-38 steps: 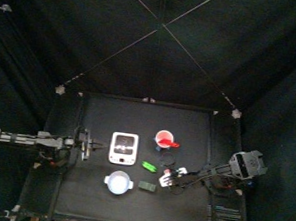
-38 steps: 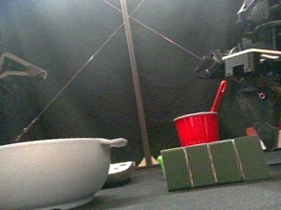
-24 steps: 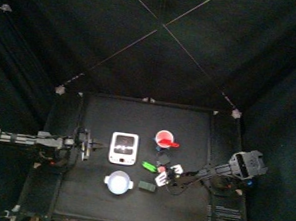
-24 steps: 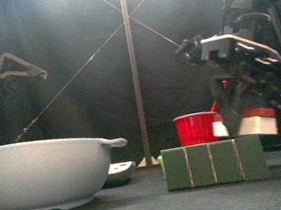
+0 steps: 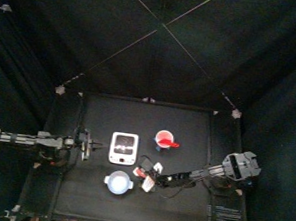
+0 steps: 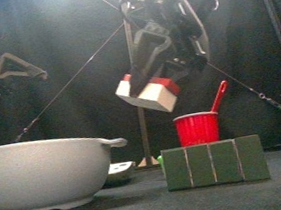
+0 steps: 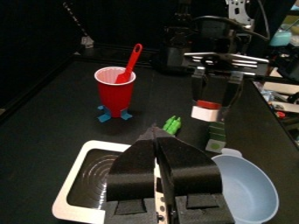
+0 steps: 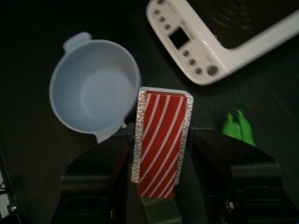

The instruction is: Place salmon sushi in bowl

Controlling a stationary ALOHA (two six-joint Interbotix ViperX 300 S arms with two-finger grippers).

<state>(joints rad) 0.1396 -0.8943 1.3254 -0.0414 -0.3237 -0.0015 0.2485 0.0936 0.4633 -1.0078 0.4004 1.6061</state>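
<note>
Front view first: the tiny white toy salmon sushi with its orange-red top (image 6: 150,91) is seen clamped between the jaws of the right gripper (image 6: 157,82), carried tilted in the air, well above the table and to the right of the small round pale blue-white bowl (image 6: 47,173). From the right wrist camera, the striped red top of the sushi (image 8: 162,143) is shown pinched between the two black fingers (image 8: 229,157), with the bowl (image 8: 93,87) lying below and just off to one side, not directly under the piece. A white rectangular device with a dark round panel (image 8: 228,31) is seen beyond it, and a small bright green piece (image 8: 239,127) lies close by on the black table (image 8: 47,166). From above, the right arm is seen reaching in across the table toward the bowl (image 5: 119,184). A red cup holding a red spoon (image 6: 200,125) stands behind a row of green blocks (image 6: 215,162). Over on the left, the left gripper (image 7: 162,156) is held high near the white device (image 7: 84,168), its jaws pressed together on nothing.
</note>
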